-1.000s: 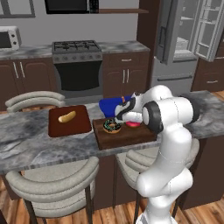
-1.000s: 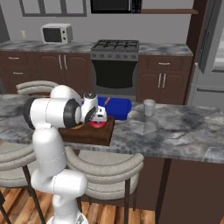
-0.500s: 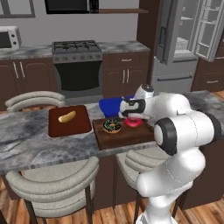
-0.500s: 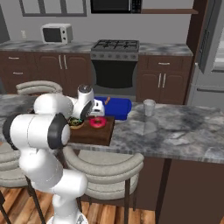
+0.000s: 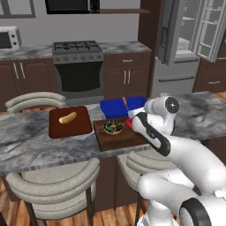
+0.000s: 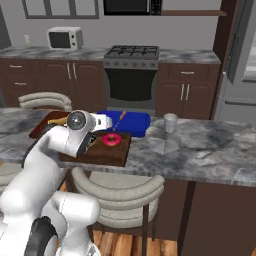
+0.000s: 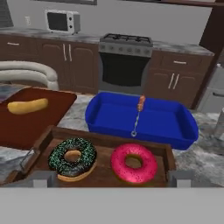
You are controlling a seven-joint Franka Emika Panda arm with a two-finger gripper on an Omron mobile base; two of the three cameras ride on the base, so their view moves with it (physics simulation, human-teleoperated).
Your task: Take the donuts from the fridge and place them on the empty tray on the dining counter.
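Now both donuts [image 7: 103, 162] lie side by side in the tray [image 7: 170, 158]. The tool [image 7: 113, 179] hangs just before them, jaws apart, holding nothing.

Arm [image 5: 176, 154] is glossy white, built of fat rounded tube sections that look like moulded plastic shells. Dark bands sit at the joints; one black ring shows at the bottom edge of the left base view, another low in the right base view. Wrist housing [image 5: 164, 107] carries a round grey end cap with a small bright centre dot, same cap seen from the other side [image 6: 76, 120]. Gripper [image 7: 112, 178] finger tips are small, square-ish, grey-dark blocks.
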